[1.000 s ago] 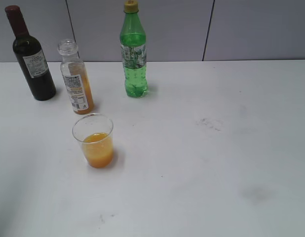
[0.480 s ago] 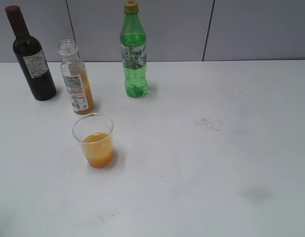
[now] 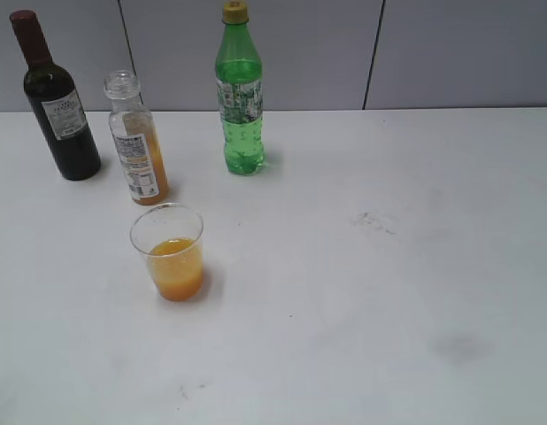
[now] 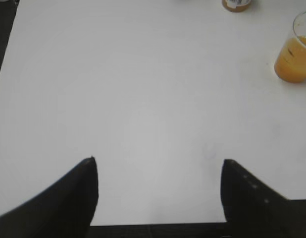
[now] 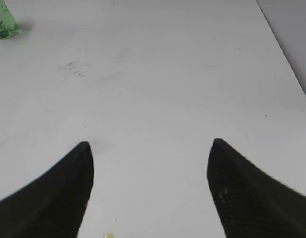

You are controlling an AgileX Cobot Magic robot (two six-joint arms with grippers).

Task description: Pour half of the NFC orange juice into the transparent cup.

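Note:
The NFC orange juice bottle [image 3: 137, 142] stands upright and capless at the back left of the white table, orange liquid in its lower half. Its base shows at the top edge of the left wrist view [image 4: 236, 4]. The transparent cup [image 3: 168, 252] stands in front of it, holding orange juice to about half its height; it also shows at the right edge of the left wrist view [image 4: 294, 55]. My left gripper [image 4: 158, 161] is open and empty over bare table near the front edge. My right gripper [image 5: 149, 144] is open and empty over bare table. Neither gripper shows in the exterior view.
A dark wine bottle [image 3: 56, 102] stands at the far back left. A green soda bottle [image 3: 240, 93] with a yellow cap stands behind the cup to the right; its base shows in the right wrist view [image 5: 4, 22]. A small yellowish droplet [image 5: 108, 236] lies on the table.

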